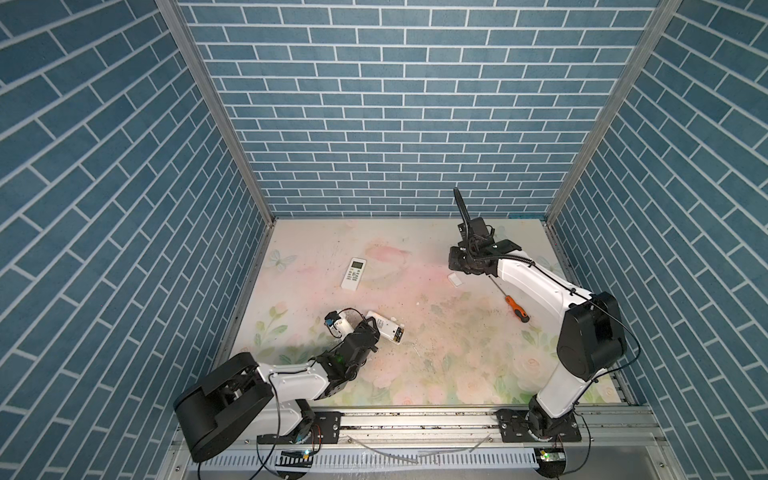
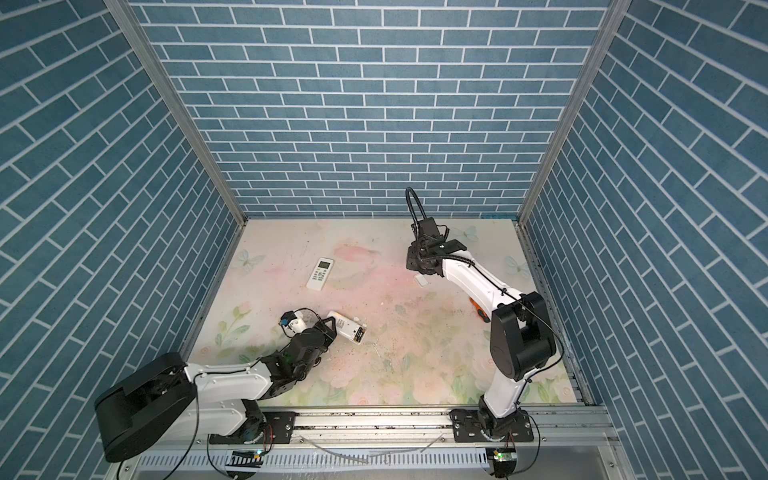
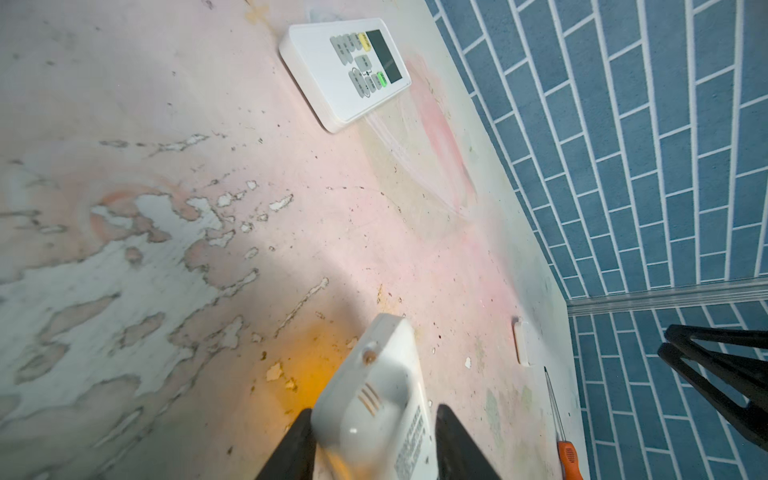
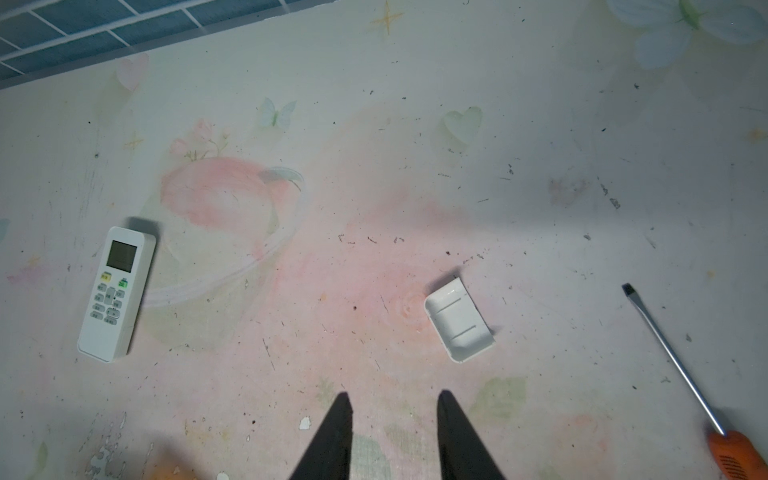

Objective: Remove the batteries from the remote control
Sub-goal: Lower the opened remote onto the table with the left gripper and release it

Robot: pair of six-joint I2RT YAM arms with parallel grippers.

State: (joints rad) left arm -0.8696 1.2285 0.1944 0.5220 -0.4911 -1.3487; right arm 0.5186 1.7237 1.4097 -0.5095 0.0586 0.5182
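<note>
A white remote control [image 1: 384, 328] lies face down at the front left, its battery bay uncovered at the end away from my left arm. The batteries [image 1: 400, 334] show there as dark cells with gold ends, also in a top view [image 2: 360, 333]. My left gripper [image 3: 376, 411] is open and straddles the remote's [image 3: 374, 399] other end. One finger lies against its side and a gap shows at the other. My right gripper [image 4: 394, 395] hangs open and empty over the mat at the back right, just short of a white battery cover [image 4: 458, 324].
A second white remote [image 1: 353, 273] lies face up at the back left. An orange-handled screwdriver [image 1: 513, 305] lies beside the right arm, near the battery cover [image 1: 456, 279]. Blue brick walls close in the floral mat [image 1: 415, 353] on three sides.
</note>
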